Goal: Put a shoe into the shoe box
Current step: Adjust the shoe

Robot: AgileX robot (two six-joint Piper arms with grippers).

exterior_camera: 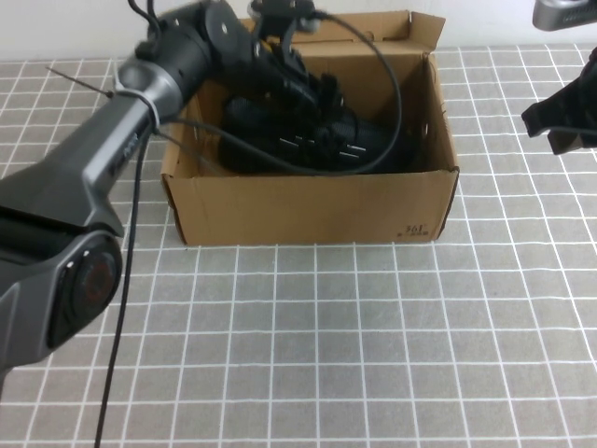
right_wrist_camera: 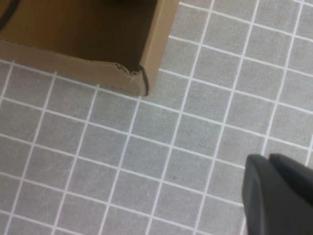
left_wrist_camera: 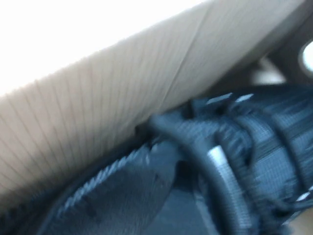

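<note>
Grey tiled worktop (exterior_camera: 373,355), shoe already down inside the box.

The shoe (exterior_camera: 308,140) lies in the shoe box (exterior_camera: 308,210) at the far middle of the worktop, so the placing looks done; what seems left is drawing the arm out, and perhaps closing the flap. The left hand (exterior_camera: 312,89) reaches into the box over the shoe, but its fingers are lost against the black knit, so I cannot tell whether they are apart or gripping. The right hand (right_wrist_camera: 276,196) hangs to the right of the box, fingers together, holding nothing.
</note>
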